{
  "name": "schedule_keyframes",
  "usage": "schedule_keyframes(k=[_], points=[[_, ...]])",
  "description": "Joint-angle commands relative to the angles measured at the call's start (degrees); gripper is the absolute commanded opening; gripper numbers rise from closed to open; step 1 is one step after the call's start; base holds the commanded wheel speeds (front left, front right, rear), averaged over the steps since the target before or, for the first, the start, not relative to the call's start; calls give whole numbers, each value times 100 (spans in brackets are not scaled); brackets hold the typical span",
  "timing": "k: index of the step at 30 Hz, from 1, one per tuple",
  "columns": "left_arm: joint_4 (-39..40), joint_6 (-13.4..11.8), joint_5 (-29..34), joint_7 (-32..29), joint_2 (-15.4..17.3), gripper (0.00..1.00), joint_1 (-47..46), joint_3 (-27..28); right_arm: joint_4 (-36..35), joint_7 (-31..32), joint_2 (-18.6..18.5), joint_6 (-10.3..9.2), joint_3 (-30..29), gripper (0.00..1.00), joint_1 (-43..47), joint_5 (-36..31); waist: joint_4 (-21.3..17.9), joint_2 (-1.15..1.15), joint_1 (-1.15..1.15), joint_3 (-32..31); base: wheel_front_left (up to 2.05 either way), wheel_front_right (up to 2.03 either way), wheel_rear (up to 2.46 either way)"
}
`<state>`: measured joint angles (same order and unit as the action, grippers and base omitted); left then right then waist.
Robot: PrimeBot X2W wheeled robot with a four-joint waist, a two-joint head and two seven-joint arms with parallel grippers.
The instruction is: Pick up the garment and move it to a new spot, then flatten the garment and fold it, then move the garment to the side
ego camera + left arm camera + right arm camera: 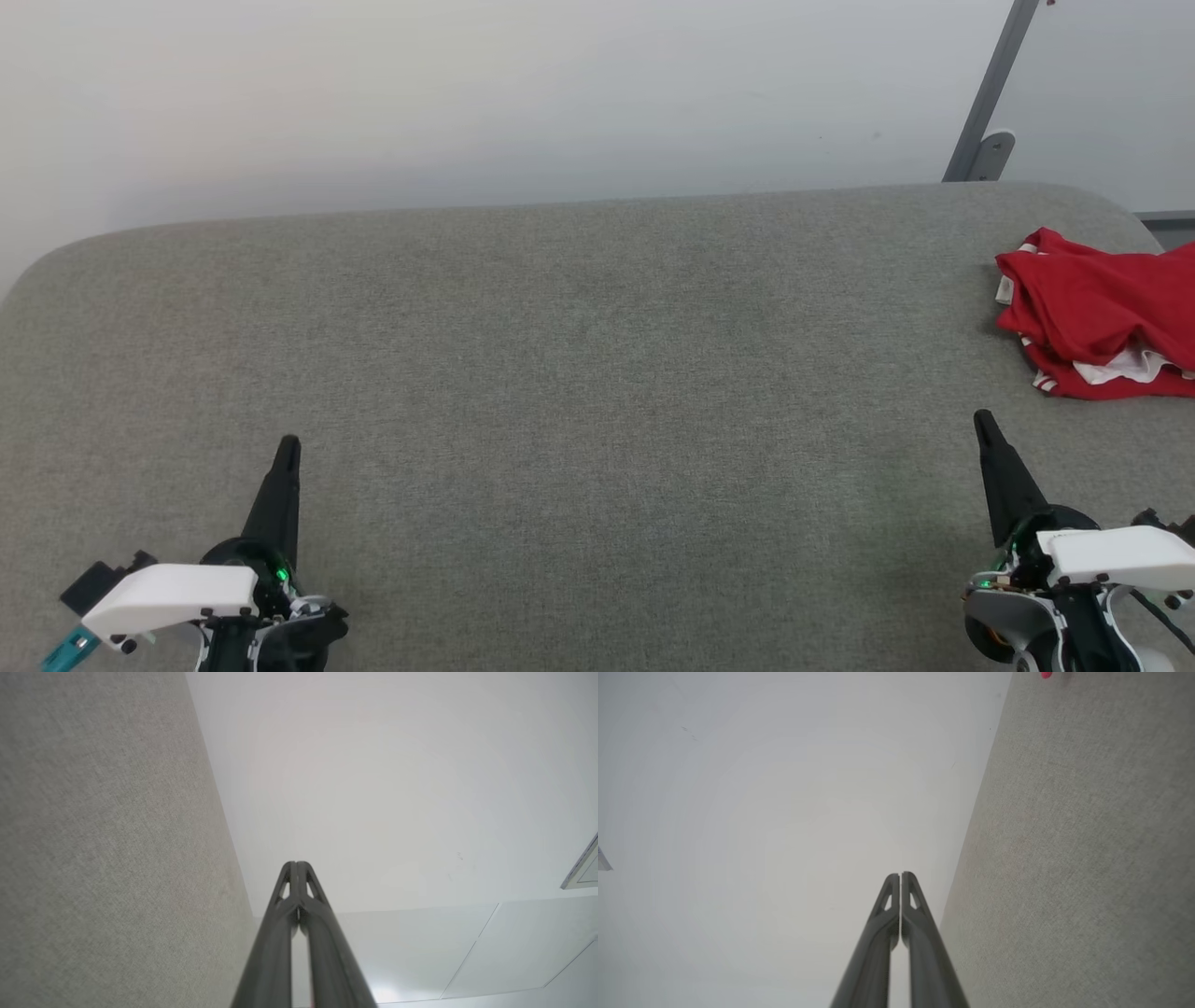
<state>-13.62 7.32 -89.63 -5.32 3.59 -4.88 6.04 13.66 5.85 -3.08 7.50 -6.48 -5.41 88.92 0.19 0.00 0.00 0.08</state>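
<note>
The garment [1102, 313], a red jersey with white trim, lies crumpled at the far right of the grey table [597, 373], partly cut off by the head view's right edge. A sliver of its red fabric [1046, 674] peeks in at the top of the right wrist view. My left gripper [288, 446] rests low at the lower left, shut with nothing held; its fingertips [296, 864] meet. My right gripper [983, 420] sits at the lower right, a little below and left of the garment, shut and empty, tips [900, 875] pressed together.
The grey felt-covered table has rounded far corners, and a pale wall [467, 93] rises behind it. A grey metal post [990, 93] stands beyond the far right corner. A wide stretch of bare table lies between the two grippers.
</note>
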Motion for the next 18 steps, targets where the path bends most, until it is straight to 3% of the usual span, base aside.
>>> schedule_keyframes(k=[1,18], points=[[-11,28,-97,-45,-18,0,-117,24,23,37,22,-2,-11,0,-88,112,-2,0,0,1,0,0,0],[-54,30,-300,-124,-64,0,-175,35,50,79,27,-2,-10,0,-109,358,-19,0,0,10,0,0,0]])
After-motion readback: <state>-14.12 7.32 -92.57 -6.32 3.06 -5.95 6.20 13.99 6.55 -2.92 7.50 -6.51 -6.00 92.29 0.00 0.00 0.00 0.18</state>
